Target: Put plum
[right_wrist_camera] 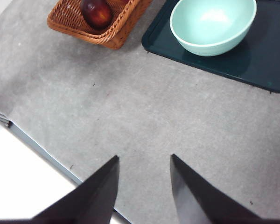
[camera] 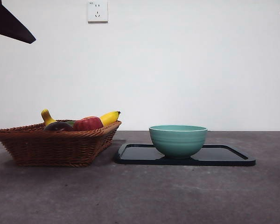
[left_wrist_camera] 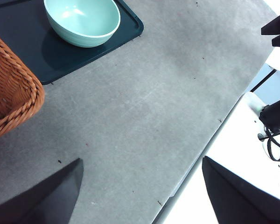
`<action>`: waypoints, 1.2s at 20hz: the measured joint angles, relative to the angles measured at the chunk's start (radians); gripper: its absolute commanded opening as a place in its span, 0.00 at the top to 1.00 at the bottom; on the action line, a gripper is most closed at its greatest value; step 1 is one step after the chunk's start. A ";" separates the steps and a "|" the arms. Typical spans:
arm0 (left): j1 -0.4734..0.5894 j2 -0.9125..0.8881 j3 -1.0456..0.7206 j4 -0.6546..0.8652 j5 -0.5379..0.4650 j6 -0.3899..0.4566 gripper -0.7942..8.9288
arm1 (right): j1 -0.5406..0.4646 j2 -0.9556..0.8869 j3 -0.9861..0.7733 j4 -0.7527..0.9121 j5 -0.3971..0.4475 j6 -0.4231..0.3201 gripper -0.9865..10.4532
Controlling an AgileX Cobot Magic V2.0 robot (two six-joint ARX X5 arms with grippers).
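Nothing has been gripped yet: the plum (camera: 58, 126) lies in the wicker basket (camera: 56, 148) at about 9 o'clock on the worktop (camera: 140, 196) in the front view, a dark, nearly black dome just showing over the rim, touching the brighter red apple (camera: 87, 123) on its 3 o'clock side. The left pincer (left_wrist_camera: 140, 186) hangs above bare worktop with its jaws spread wide and empty, the basket edge and the bowl (left_wrist_camera: 82, 21) in its view; the right pincer (right_wrist_camera: 143, 186) also hovers over bare worktop, jaws parted with a narrower gap, holding nothing. The step in hand looks like the reach for the plum. I judge the arm nearer the basket should come down from above with jaws wide enough to straddle the fruit, closing across its widest part; the skin is glossy and round, so a grip too high could let it squirt out. The apple and the basket wall crowd it, so the jaws are best turned so that neither lands on the apple. The task names no destination; the empty bowl on the tray (camera: 224, 156), at about 3 o'clock from the basket, seems the likely one. Count: one plum, one apple, one basket, one bowl, one dark tray, two yellow banana (camera: 109, 117) tips showing, whether one fruit or two I cannot tell, and a green scrap behind the plum too hidden to name.
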 measured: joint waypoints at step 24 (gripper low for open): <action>0.000 0.000 0.000 -0.002 0.000 0.000 0.50 | -0.137 0.950 0.468 0.226 0.102 0.006 0.70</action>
